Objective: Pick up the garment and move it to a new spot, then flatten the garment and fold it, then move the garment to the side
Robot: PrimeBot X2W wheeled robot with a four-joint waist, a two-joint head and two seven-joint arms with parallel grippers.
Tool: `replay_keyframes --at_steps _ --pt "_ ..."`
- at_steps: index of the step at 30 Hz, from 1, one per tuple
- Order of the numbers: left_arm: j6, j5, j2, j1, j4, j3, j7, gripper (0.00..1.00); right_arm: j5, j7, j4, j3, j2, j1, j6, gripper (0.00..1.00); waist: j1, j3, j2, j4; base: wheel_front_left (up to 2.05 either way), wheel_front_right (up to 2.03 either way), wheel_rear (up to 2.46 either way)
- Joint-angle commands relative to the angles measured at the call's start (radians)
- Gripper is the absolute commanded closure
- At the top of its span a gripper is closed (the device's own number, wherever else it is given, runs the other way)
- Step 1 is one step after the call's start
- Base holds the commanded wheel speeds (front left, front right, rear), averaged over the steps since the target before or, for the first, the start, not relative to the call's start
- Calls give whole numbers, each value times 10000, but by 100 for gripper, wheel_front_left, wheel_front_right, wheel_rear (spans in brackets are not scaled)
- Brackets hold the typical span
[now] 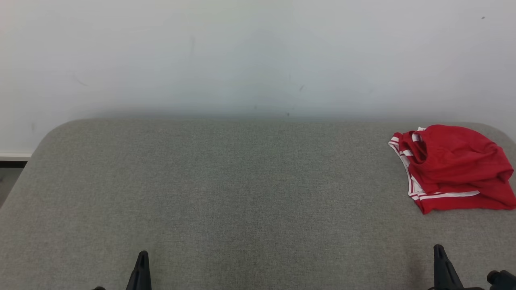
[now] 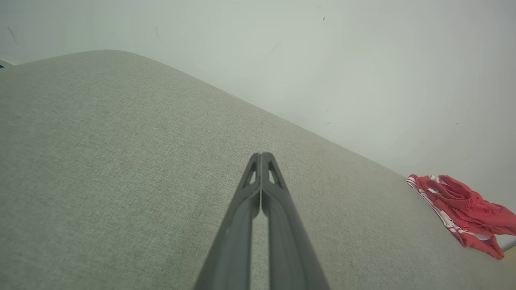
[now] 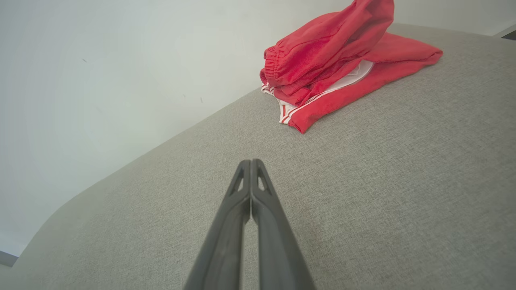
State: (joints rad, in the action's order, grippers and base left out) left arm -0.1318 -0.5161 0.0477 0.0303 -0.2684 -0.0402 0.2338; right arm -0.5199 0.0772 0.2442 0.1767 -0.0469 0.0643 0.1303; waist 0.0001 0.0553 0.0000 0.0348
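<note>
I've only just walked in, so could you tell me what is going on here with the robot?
Nothing is being handled right now. The red garment with white stripes lies bunched up at the far right of the grey padded surface. The left gripper and the right gripper are both shut and empty, low at the near edge and apart from the garment; the right one is nearer to it.

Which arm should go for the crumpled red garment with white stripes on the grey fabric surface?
Right. The red garment lies at the far right of the grey surface, directly ahead of the right gripper; the left gripper sits across the surface. Both are shut, holding nothing.
</note>
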Motion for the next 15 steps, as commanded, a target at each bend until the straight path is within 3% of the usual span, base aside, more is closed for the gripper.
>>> replay_keyframes --at_steps 1,15 --pt "6 -480 32 -367 86 -97 -43 100 -401 -135 -106 138 -30 -314 1 100 0 -8 0 -5 0 0 0" --pt "7 -2753 34 -890 -118 -507 -188 100 -2373 -1069 46 778 -35 -757 2 100 0 -90 0 -53 0 0 0"
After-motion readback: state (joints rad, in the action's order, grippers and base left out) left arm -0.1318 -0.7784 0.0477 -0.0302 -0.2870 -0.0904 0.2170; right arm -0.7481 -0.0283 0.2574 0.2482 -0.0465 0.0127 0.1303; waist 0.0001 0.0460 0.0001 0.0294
